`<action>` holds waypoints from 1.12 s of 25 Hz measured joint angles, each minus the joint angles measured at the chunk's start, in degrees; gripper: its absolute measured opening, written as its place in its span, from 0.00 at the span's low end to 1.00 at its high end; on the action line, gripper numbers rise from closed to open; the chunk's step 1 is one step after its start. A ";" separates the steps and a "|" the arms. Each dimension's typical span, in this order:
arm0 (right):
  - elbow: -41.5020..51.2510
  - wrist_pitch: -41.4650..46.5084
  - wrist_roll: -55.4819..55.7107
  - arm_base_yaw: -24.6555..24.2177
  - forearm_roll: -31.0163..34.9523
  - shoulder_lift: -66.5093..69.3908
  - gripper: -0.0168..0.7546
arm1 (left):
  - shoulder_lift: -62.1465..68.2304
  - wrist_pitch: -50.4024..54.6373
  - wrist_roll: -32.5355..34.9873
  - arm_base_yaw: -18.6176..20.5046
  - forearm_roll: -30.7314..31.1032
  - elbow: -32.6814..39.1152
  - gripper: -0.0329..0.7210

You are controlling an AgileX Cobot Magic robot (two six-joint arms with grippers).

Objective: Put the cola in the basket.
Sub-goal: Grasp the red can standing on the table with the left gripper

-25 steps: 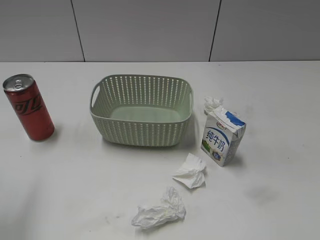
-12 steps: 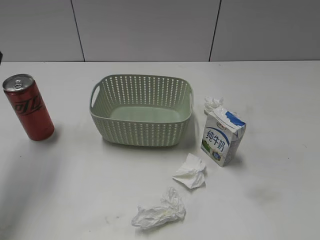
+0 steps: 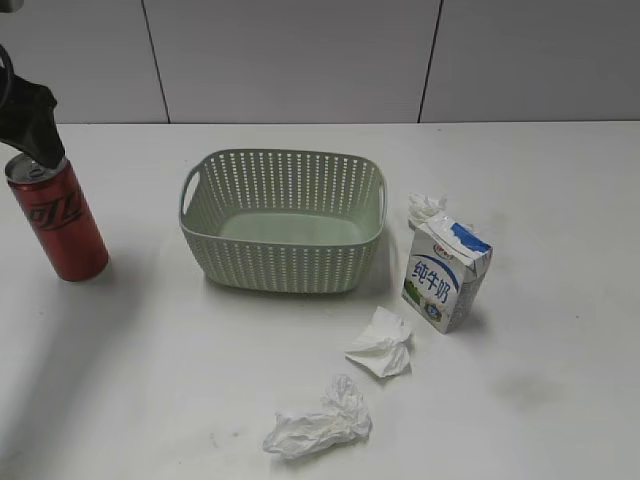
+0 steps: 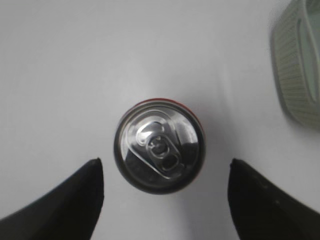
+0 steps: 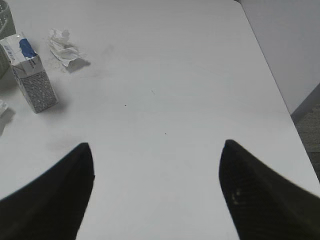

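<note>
The cola (image 3: 62, 220), a tall red can with a silver top, stands upright at the far left of the table. In the left wrist view I look straight down on its top (image 4: 159, 146). My left gripper (image 4: 164, 162) is open above the can, its fingers wide apart on either side; in the exterior view it shows as a dark shape (image 3: 30, 125) just over the can. The sage-green basket (image 3: 283, 262) stands empty mid-table, to the right of the can; its corner shows in the left wrist view (image 4: 296, 60). My right gripper (image 5: 157, 150) is open over bare table.
A white-and-blue milk carton (image 3: 444, 274) stands to the right of the basket, also in the right wrist view (image 5: 30, 75). Crumpled tissues lie behind it (image 3: 425, 207) and in front of the basket (image 3: 382, 343) (image 3: 318, 424). The table's right edge (image 5: 272, 75) is near.
My left gripper has come into the exterior view from the upper left and now hangs over the can. The can, basket and carton have not moved.
</note>
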 joint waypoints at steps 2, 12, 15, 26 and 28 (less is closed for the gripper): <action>0.00 0.00 0.00 0.00 0.00 0.00 0.79 | 0.65 -1.44 0.00 0.00 0.01 0.00 0.83; 0.00 0.00 0.00 0.00 0.00 0.00 0.79 | 5.15 -3.60 0.00 0.00 -1.02 -0.13 0.83; 0.00 0.00 0.00 0.00 0.00 0.00 0.79 | 6.68 -4.30 0.00 0.00 -1.02 -0.13 0.83; 0.00 0.00 0.00 0.00 0.00 0.00 0.79 | 10.10 -6.10 0.00 0.00 -1.02 -0.13 0.82; 0.00 0.00 0.00 0.00 0.00 0.00 0.79 | 10.77 -5.99 0.00 0.00 -1.02 -0.13 0.82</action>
